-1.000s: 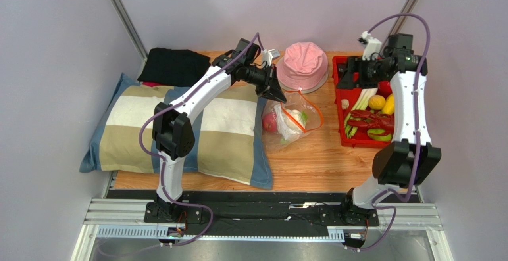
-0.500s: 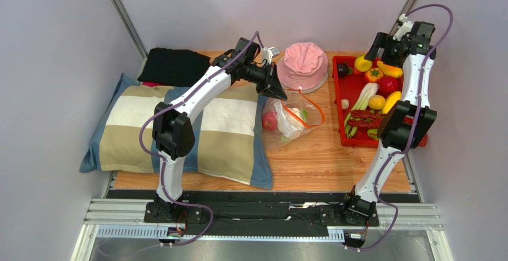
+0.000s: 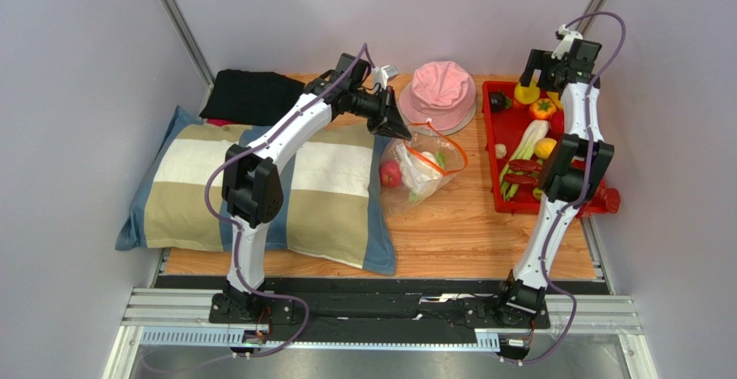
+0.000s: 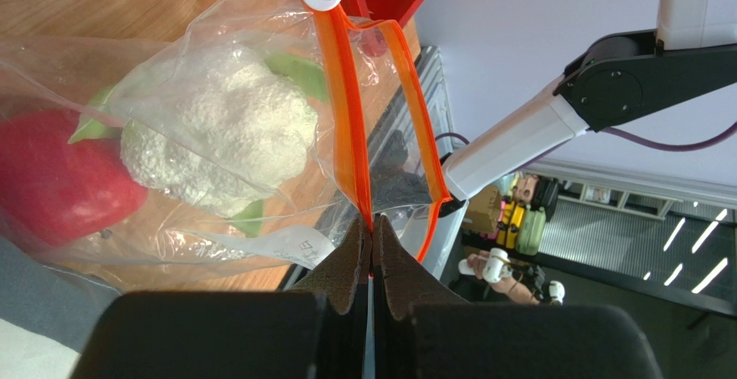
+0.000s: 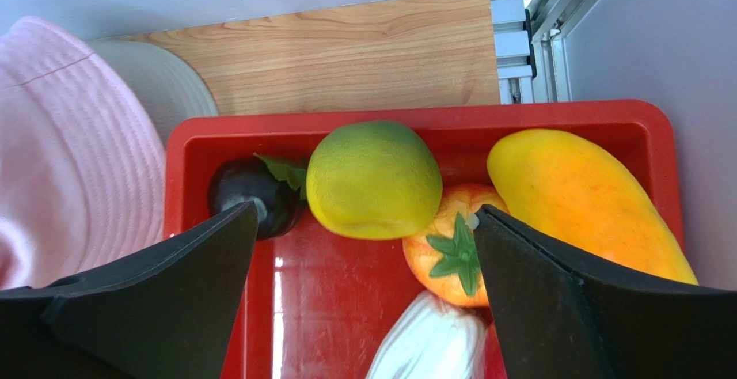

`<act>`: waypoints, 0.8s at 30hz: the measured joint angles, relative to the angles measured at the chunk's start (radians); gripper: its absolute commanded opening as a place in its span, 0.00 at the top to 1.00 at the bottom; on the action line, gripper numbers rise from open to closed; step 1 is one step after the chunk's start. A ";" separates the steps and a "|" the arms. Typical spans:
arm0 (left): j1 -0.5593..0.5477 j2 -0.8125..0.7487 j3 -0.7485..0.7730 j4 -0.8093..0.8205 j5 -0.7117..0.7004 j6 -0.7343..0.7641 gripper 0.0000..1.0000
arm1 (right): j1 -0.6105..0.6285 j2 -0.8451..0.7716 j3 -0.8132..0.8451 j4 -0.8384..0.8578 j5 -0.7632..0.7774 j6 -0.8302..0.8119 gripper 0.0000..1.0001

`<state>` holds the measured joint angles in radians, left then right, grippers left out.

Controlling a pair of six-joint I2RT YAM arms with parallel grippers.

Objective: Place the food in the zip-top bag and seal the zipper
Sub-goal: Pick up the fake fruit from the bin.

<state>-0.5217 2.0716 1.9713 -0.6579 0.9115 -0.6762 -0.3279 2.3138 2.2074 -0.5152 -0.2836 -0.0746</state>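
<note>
Food: round yellow-green fruit (image 5: 374,178) sits at far end of red tray (image 5: 285,284), right under my right tool (image 5: 365,217), fingers spread wide, one each side. My left tool (image 4: 370,234) pinches zipper (image 4: 344,111), holding zip-top bag (image 4: 156,59) open on bench (image 3: 450,223), left of tray. Right arm nearer fruit.

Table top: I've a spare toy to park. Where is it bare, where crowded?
Bare wood runs along the near edge, bordered by the pillow, the zip-top bag and the red tray. Crowded: the tray's food, and around the pink hat.
</note>
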 measured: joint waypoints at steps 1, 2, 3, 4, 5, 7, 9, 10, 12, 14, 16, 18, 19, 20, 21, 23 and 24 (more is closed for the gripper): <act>0.001 0.005 0.000 0.001 0.002 -0.002 1.00 | 0.005 0.011 0.004 0.008 0.008 -0.005 0.00; 0.003 0.010 0.000 0.004 0.004 -0.004 1.00 | 0.008 0.022 0.006 0.013 0.015 -0.011 0.00; 0.004 0.016 0.000 0.004 0.005 -0.007 1.00 | 0.013 0.034 0.008 0.021 0.024 -0.018 0.00; 0.005 0.019 0.000 0.004 0.006 -0.010 1.00 | 0.016 0.043 0.008 0.025 0.030 -0.024 0.00; 0.006 0.023 0.000 0.004 0.007 -0.011 1.00 | 0.020 0.054 0.008 0.027 0.037 -0.029 0.00; 0.008 0.026 0.000 0.004 0.008 -0.014 1.00 | 0.025 0.071 0.008 0.028 0.046 -0.036 0.00; 0.009 0.027 0.000 0.004 0.011 -0.016 1.00 | 0.031 0.090 0.010 0.033 0.053 -0.046 0.00; 0.010 0.027 0.000 0.004 0.012 -0.016 1.00 | 0.033 0.098 0.010 0.037 0.059 -0.050 0.01; 0.012 0.027 0.000 0.005 0.013 -0.017 1.00 | 0.038 0.114 0.010 0.043 0.070 -0.056 0.03; 0.014 0.027 0.000 0.004 0.014 -0.017 1.00 | 0.040 0.123 0.010 0.043 0.077 -0.060 0.05; 0.016 0.027 0.000 0.004 0.014 -0.017 1.00 | 0.041 0.127 0.010 0.043 0.085 -0.063 0.11; 0.018 0.027 0.000 0.004 0.014 -0.017 1.00 | 0.040 0.127 0.010 0.046 0.089 -0.067 0.20; 0.018 0.027 0.000 0.004 0.014 -0.017 1.00 | 0.040 0.127 0.010 0.052 0.092 -0.071 0.23; 0.019 0.027 0.000 0.004 0.014 -0.017 1.00 | 0.041 0.127 0.010 0.056 0.092 -0.074 0.25; 0.019 0.027 0.000 0.004 0.014 -0.016 1.00 | 0.041 0.127 0.008 0.060 0.092 -0.076 0.31; 0.020 0.027 0.000 0.003 0.014 -0.015 1.00 | 0.042 0.113 -0.017 0.070 0.091 -0.082 0.37; 0.020 0.027 0.000 0.003 0.014 -0.014 1.00 | 0.042 0.100 -0.037 0.071 0.089 -0.083 0.42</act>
<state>-0.5018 2.0991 1.9713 -0.6548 0.9253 -0.6907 -0.2855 2.4134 2.1704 -0.4438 -0.1947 -0.1577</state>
